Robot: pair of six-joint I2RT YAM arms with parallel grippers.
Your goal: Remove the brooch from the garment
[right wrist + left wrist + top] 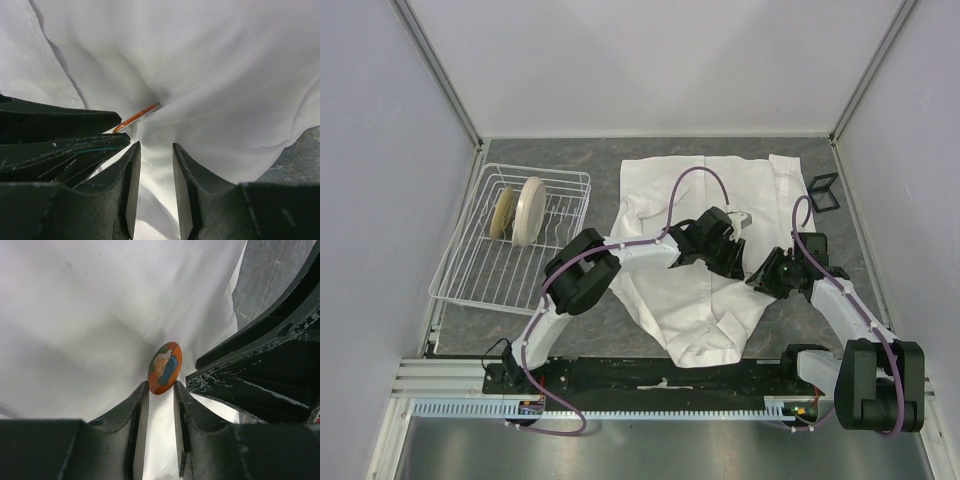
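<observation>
The brooch (pixel 165 368) is a small round disc with an orange rim and a blue and cream face, pinned to the white shirt (pixel 670 190). My left gripper (pixel 161 390) is closing on the brooch's lower edge, and the cloth tents up around it. In the right wrist view the brooch (pixel 137 116) shows edge-on as a thin orange line. My right gripper (pixel 156 147) sits just beside it with a ridge of shirt cloth (pixel 225 75) between its fingers. In the top view both grippers (pixel 732 255) (pixel 760 272) meet over the shirt's right side, and the brooch is hidden under them.
A white wire dish rack (pixel 480 270) with two cream plates (pixel 530 208) stands at the left. A small black wire stand (pixel 823 191) sits at the back right. Grey table (pixel 270 270) shows beside the shirt. White walls enclose three sides.
</observation>
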